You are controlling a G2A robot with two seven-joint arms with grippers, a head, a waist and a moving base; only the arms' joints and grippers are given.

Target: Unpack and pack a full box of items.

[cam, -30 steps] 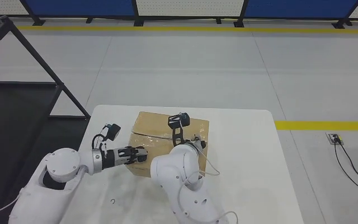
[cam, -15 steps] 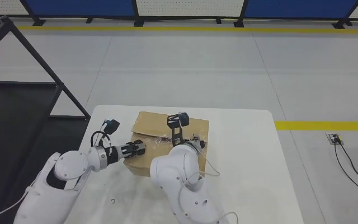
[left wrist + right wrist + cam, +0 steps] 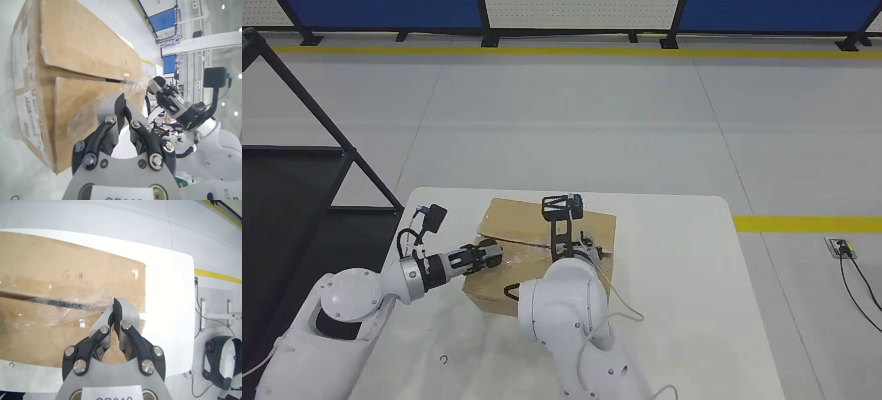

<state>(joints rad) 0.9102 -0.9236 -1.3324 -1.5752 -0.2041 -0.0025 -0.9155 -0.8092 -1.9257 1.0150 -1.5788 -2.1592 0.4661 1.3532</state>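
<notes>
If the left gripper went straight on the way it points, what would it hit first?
Likely the peeled clear tape over the seam of the brown cardboard box, then the right gripper; depth unclear.

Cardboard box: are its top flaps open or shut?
Shut: both flaps lie flat, a narrow seam between; the right gripper pinches clear tape lifted off it.

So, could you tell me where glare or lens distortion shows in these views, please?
Right wrist view: glare glints on the clear tape held by the right hand, and the table edge bows. Left wrist view: tape sparkles; the cardboard box looks stretched.
</notes>
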